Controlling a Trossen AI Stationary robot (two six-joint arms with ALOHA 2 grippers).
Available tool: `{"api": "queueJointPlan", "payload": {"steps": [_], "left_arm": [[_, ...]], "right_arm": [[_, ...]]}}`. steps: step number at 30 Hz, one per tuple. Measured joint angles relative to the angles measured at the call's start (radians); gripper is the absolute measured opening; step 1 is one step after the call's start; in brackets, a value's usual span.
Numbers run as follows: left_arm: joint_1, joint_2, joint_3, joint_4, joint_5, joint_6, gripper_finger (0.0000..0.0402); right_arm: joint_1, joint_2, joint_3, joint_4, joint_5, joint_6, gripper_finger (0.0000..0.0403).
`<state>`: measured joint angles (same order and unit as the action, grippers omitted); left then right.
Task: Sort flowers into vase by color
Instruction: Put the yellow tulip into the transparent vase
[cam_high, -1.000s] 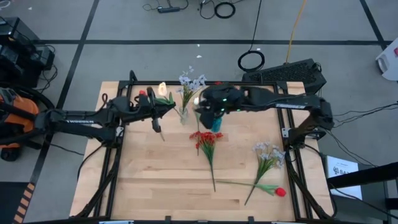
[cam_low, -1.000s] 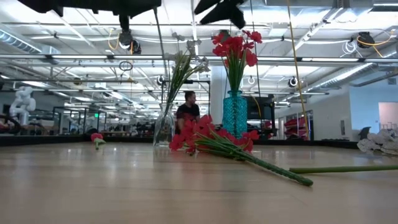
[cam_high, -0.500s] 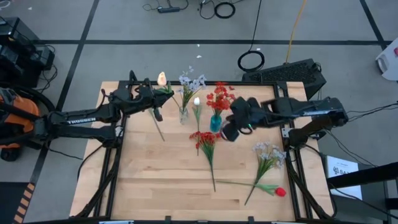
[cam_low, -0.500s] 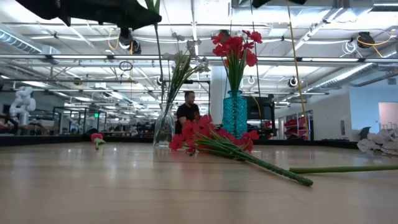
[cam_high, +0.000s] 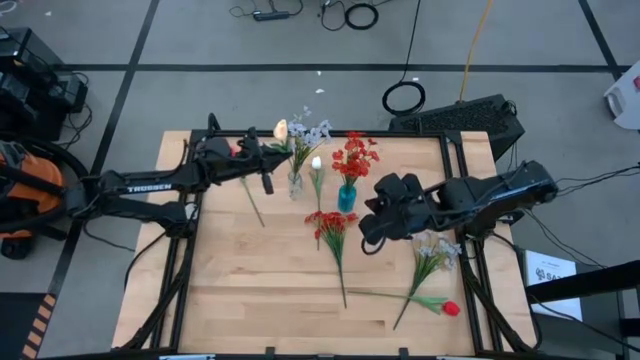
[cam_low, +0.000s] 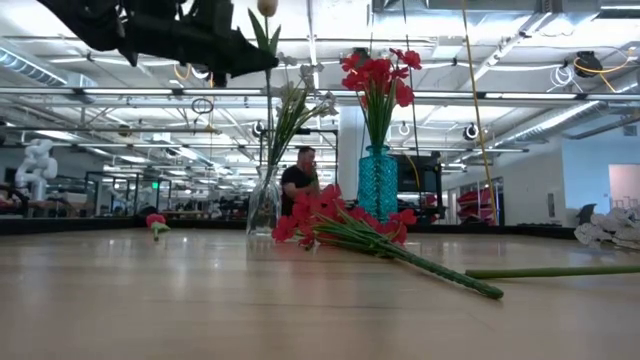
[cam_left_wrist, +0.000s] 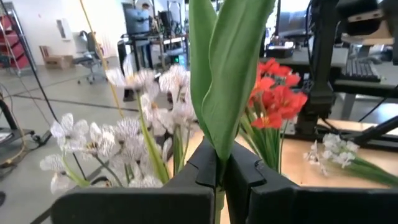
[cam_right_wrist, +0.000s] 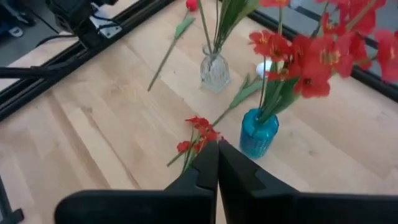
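My left gripper (cam_high: 268, 176) is shut on a cream-peach tulip bud flower (cam_high: 281, 129), held high just left of the clear glass vase (cam_high: 295, 184), which holds pale lavender-white sprays (cam_high: 308, 133). Red blossoms (cam_high: 354, 155) stand in the teal vase (cam_high: 346, 197). My right gripper (cam_high: 366, 238) is shut with nothing between its fingers, up in the air right of a red blossom cluster (cam_high: 330, 222) that lies flat on the table. Also lying flat are a lavender-white spray (cam_high: 432, 245), a red bud flower (cam_high: 450, 308) and another red bud (cam_high: 230, 150). My left gripper pinches the tulip's green stem where the leaves start (cam_left_wrist: 219, 167) between its two fingers. The fingers lie level, coming from the table's left, across the stem. The flower stands upright, bud (cam_low: 266, 6) on top, its stem (cam_low: 268, 120) hanging below the fingers, clear of the table.
A pale bud (cam_high: 317, 163) on a green stem shows between the two vases. The table's black frame rail (cam_high: 460, 215) runs along its right edge. Bare wood (cam_high: 230, 290) lies at the near left. A person (cam_low: 300, 180) sits in the room beyond.
My right gripper has drawn away from above the teal vase toward the table's right and near edges, tipping and rolling, and has shut on nothing. My left gripper has carried the tulip toward the table's right, up to the glass vase, sinking slightly; the flower stays upright.
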<state>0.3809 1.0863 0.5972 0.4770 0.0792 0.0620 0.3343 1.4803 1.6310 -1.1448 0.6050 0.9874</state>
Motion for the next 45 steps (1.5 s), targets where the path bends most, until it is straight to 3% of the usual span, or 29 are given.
{"api": "queueJointPlan", "payload": {"steps": [5,11,15,19,23,27,37,45], "left_arm": [[0.009,0.034,0.0,-0.012,-0.017,-0.001,0.0009],[0.029,0.059,-0.017,-0.014,-0.062,-0.076,0.0009],[0.031,0.061,-0.027,-0.016,-0.064,-0.075,0.0013],[0.031,0.061,-0.027,-0.014,-0.067,-0.075,0.0047],[0.031,0.061,-0.027,-0.014,-0.069,-0.075,0.0076],[0.031,0.06,-0.027,-0.014,-0.069,-0.075,0.0096],[0.031,0.06,-0.028,-0.015,-0.069,-0.076,0.0173],[0.021,-0.013,-0.029,-0.141,-0.112,-0.081,0.0197]], "right_arm": [[0.031,0.024,-0.024,-0.083,0.01,0.138,0.0001],[0.04,0.024,-0.173,-0.061,-0.028,0.409,0.0001],[0.03,0.025,-0.312,0.131,-0.055,0.49,0.0001],[0.018,0.025,-0.448,0.397,-0.056,0.493,0.0],[-0.005,0.025,-0.546,0.545,-0.109,0.524,0.0005],[-0.015,0.025,-0.575,0.562,-0.162,0.51,0.0037],[-0.014,0.04,-0.576,0.669,-0.153,0.33,0.0153],[-0.016,0.044,-0.576,0.674,-0.16,0.19,0.0182]]}}
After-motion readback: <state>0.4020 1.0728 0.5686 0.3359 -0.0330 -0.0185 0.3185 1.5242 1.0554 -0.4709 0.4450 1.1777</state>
